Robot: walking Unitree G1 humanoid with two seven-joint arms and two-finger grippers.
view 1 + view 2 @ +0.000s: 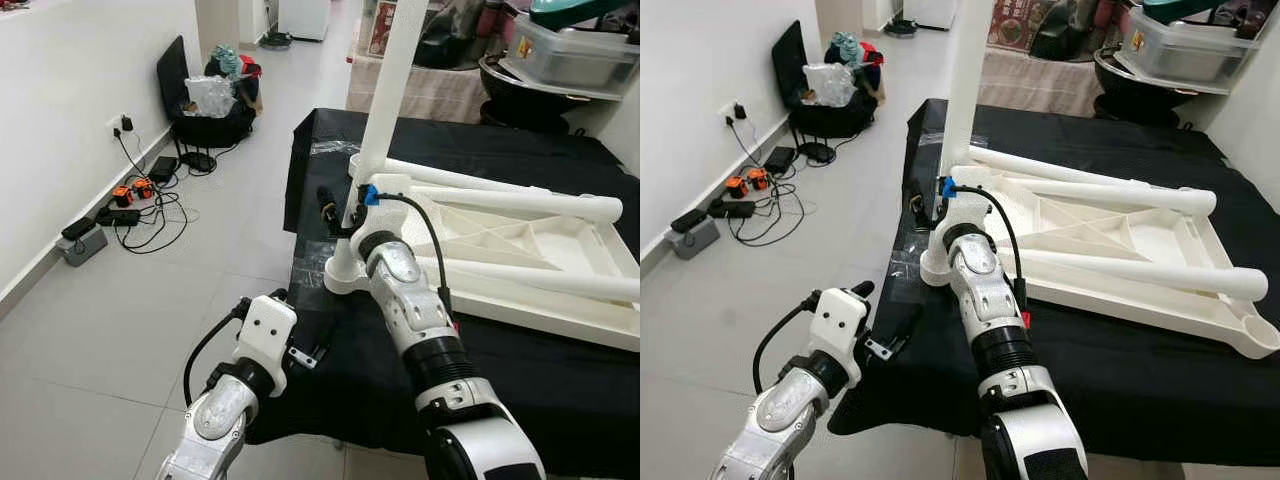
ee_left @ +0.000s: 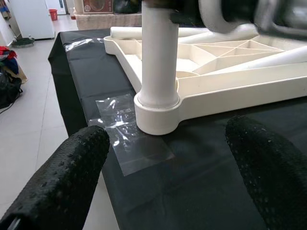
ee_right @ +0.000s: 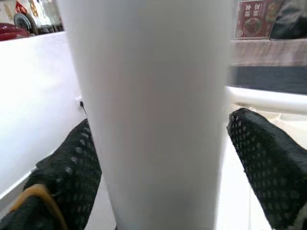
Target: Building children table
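Fingers (image 3: 72, 177) of the right gripper (image 3: 158, 167) are open around the upright white leg (image 1: 390, 90); left gripper (image 2: 168, 158) fingers spread, no readable labels

Upright leg (image 1: 392, 80) and right arm (image 1: 415, 310) block the tabletop's (image 1: 520, 245) near corner; three loose legs (image 1: 520, 200) bar its frame. Bare black worktop (image 1: 540, 385) lies open nearside; open floor (image 1: 120, 320) to the left.

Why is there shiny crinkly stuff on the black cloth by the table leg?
That is a patch of clear tape stuck on the black cloth, wrinkled, right beside the socket that holds the upright leg. Nothing else looks broken or spilled.
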